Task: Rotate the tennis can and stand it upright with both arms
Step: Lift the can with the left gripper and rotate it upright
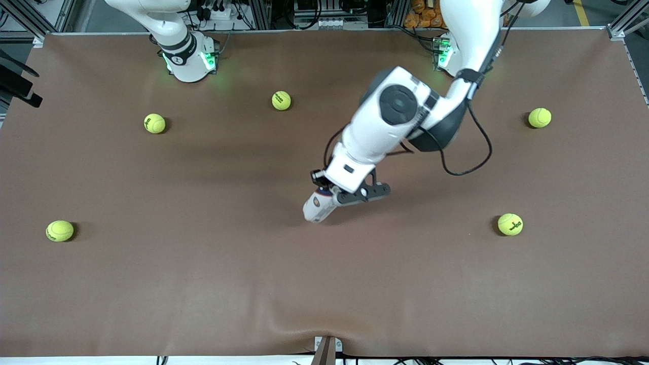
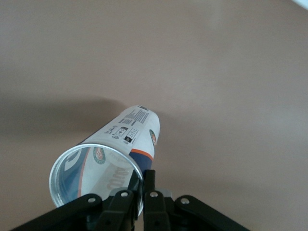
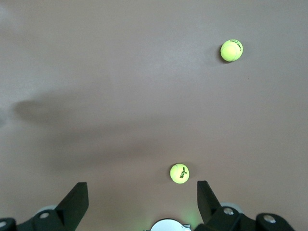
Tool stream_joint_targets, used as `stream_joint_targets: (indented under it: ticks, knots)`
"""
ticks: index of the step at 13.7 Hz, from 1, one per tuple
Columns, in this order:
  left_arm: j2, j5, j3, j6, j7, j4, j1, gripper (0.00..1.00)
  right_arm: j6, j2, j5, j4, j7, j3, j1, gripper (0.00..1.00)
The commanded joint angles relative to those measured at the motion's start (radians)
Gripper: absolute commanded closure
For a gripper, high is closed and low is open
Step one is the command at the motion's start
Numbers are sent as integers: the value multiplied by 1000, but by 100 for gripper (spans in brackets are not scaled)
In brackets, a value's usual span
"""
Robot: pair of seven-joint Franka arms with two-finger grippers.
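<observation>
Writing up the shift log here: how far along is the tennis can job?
Done: the left claw has shut on the rim of the tennis can. In hand: the can is tilted, its closed end low toward the table, not yet upright. Left: standing it up. The right claw waits open, high over two tennis balls near its base, and has not joined in.

**Brown surface, cluttered edge**

We see a wide brown surface (image 1: 203, 284) covered in a matte sheet, slightly rippled along its camera-side edge. Aluminium framing (image 1: 626, 20) marks its corners. Along the top, we make out cables and equipment (image 1: 324, 15) over grey floor. Soft overhead light casts blurred shadows.
</observation>
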Motion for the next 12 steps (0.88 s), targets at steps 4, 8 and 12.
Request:
stream_joint_targets:
  ticks: [4,8,12]
  knots:
    - [19,119,77,-227,-220,27,-133,100,-7,2,-6,15,14,5,1,0]
    - [36,116,88,-244,-258,27,-161,100,-7,2,-6,15,14,3,-1,0]
    - [79,116,86,-239,-314,69,-191,100,-7,2,-7,15,14,3,-1,0]
